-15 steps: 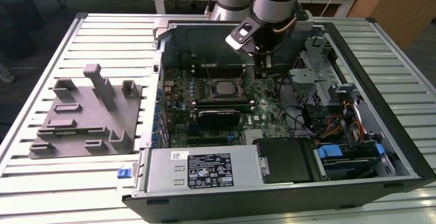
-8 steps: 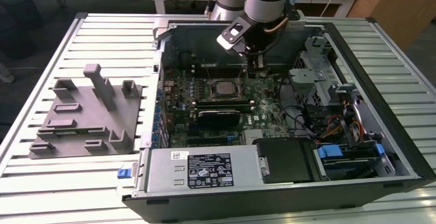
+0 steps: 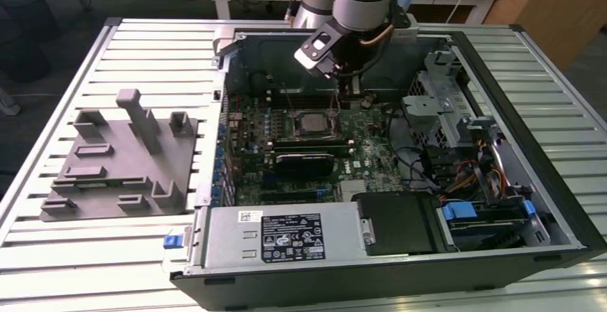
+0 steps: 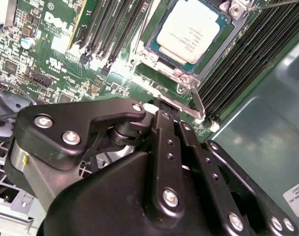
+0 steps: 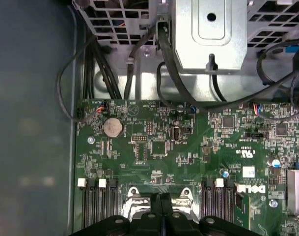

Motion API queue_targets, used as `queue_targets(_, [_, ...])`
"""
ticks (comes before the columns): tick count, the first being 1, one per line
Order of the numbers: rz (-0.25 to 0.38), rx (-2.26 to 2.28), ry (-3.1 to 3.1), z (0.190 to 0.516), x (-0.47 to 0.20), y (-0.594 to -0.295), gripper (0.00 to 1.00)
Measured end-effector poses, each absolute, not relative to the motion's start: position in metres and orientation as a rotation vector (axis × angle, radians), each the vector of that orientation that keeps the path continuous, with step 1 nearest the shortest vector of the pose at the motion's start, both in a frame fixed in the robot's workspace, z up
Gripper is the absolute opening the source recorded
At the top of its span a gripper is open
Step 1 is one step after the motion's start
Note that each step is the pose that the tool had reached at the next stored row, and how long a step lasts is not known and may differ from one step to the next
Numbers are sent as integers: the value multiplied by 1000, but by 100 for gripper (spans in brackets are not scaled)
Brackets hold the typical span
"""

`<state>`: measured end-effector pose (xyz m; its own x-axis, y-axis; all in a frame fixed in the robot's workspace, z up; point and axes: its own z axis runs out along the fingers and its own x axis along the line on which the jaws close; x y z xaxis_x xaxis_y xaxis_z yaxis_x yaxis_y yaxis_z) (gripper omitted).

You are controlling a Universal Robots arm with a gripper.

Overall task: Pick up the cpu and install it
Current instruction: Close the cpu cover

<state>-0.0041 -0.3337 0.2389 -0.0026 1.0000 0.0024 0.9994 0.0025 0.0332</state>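
Note:
The cpu (image 4: 191, 32), a small square chip with a silver-grey top, lies flat in the black socket frame (image 4: 161, 61) on the green motherboard; it also shows in the exterior view (image 3: 316, 121). My gripper (image 3: 347, 90) hangs just above the board, behind the socket at its far edge. In the second wrist view the gripper (image 4: 157, 105) has its fingers pressed together, with the tips close to the end of the socket's metal lever (image 4: 199, 103). The first wrist view shows the gripper (image 5: 161, 199) shut over the socket's edge, with nothing between the fingers.
The open computer case (image 3: 531, 148) walls in the board on all sides. Memory slots (image 4: 115, 29) flank the socket. A drive cage and cable bundle (image 3: 455, 163) sit at the exterior view's right, and the power supply (image 3: 284, 237) at the front. A grey tray (image 3: 124, 163) lies outside, at the left.

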Motion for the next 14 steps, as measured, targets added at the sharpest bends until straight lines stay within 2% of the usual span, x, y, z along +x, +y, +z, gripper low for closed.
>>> queue_targets(14, [44, 2205, 2211, 239, -10, -334, 11])
